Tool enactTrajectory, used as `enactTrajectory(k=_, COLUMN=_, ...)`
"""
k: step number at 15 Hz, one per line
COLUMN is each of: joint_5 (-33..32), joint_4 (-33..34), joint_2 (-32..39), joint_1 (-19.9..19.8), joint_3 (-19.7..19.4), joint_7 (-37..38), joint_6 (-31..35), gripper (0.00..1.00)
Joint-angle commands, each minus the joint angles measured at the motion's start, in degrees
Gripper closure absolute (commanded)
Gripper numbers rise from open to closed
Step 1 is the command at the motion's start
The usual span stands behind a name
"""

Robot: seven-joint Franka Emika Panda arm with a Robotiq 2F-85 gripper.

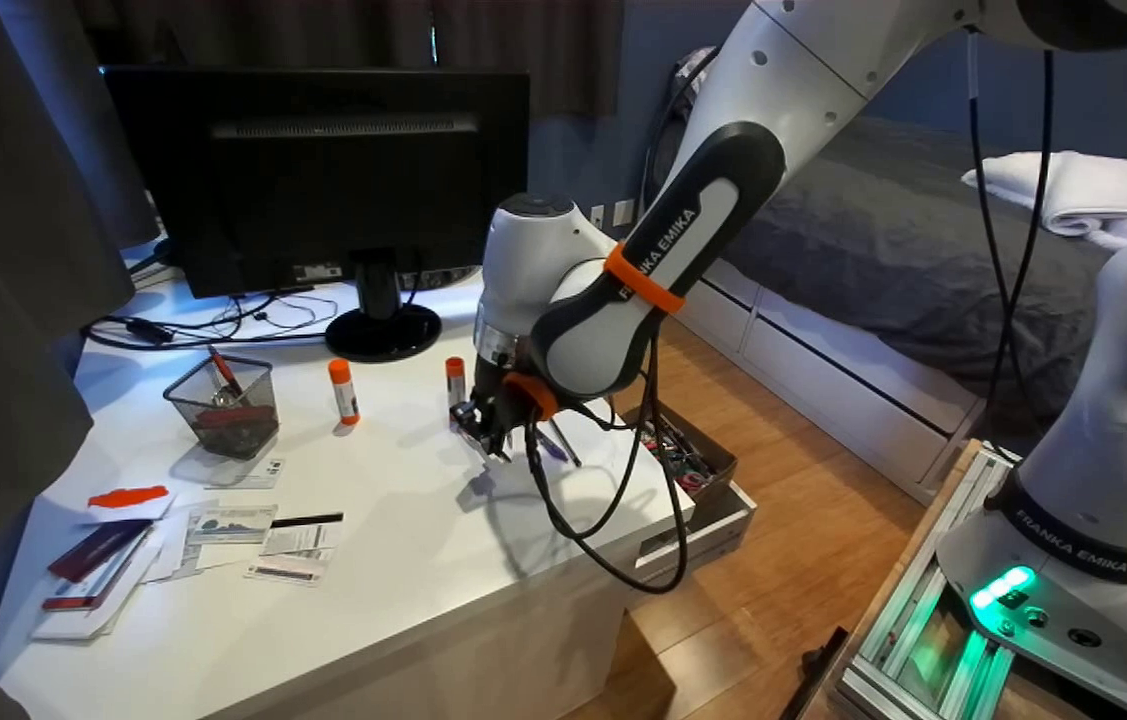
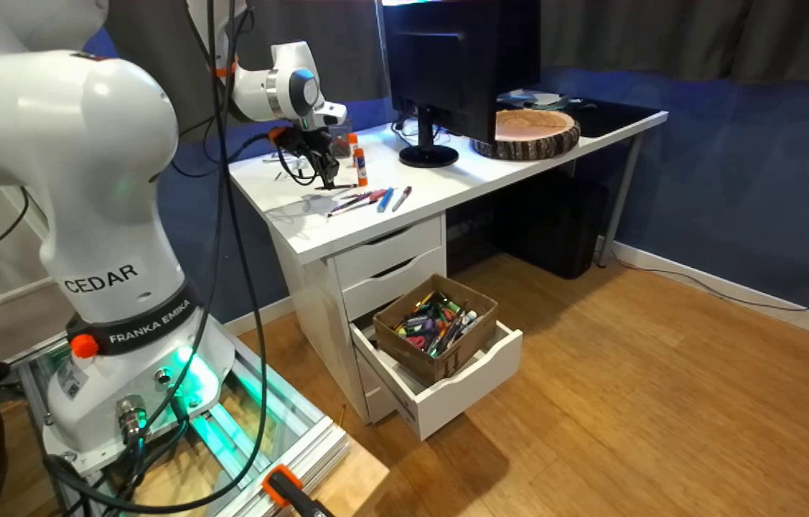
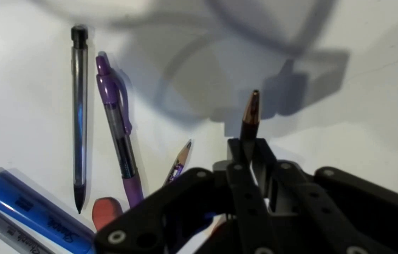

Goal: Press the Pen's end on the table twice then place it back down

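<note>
My gripper (image 3: 250,146) is shut on a dark pen (image 3: 251,120) with a copper-coloured tip, seen in the wrist view. The tip sticks out beyond the fingertips; the rest of the pen is hidden by the fingers. In an exterior view the pen (image 2: 345,187) shows as a thin dark line, lying roughly level. The gripper also shows in both exterior views (image 1: 491,445) (image 2: 329,181), low over the white table (image 1: 403,520). Shadows of the gripper fall on the tabletop. I cannot tell whether the pen touches the table.
A mechanical pencil (image 3: 80,116), a purple pen (image 3: 116,130), a pencil (image 3: 179,160), a blue marker (image 3: 36,211) and a grey marker (image 3: 4,225) lie beside the gripper. Glue sticks (image 1: 344,392) (image 1: 455,380), a mesh cup (image 1: 228,410) and a monitor (image 1: 323,180) stand on the table.
</note>
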Motion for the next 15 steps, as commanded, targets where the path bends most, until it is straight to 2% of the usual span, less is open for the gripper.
enactTrajectory(k=1, joint_5=-3.05, joint_4=-1.3, joint_2=0.51, joint_1=3.52, joint_3=-3.33, joint_7=2.78, joint_6=2.39, gripper=0.97)
enactTrajectory(k=4, joint_5=-3.41, joint_4=-1.47, joint_2=0.73, joint_1=5.14, joint_3=-4.9, joint_7=2.74, joint_6=2.48, gripper=0.97)
enactTrajectory(k=5, joint_5=-3.35, joint_4=-1.49, joint_2=0.84, joint_1=5.43, joint_3=-5.21, joint_7=2.63, joint_6=2.35, gripper=0.7)
enactTrajectory(k=8, joint_5=-3.06, joint_4=-1.85, joint_2=1.04, joint_1=6.11, joint_3=-5.94, joint_7=2.32, joint_6=2.4, gripper=0.48)
enactTrajectory(k=10, joint_5=-1.85, joint_4=-2.47, joint_2=0.39, joint_1=5.13, joint_3=-4.59, joint_7=1.02, joint_6=2.31, gripper=0.35)
enactTrajectory(k=11, joint_5=0.14, joint_4=-3.52, joint_2=-1.2, joint_1=2.73, joint_3=-1.42, joint_7=-1.59, joint_6=2.02, gripper=0.27)
enactTrajectory(k=15, joint_5=3.81, joint_4=-7.89, joint_2=-8.5, joint_1=-0.41, joint_3=4.38, joint_7=-3.17, joint_6=-1.52, gripper=0.02)
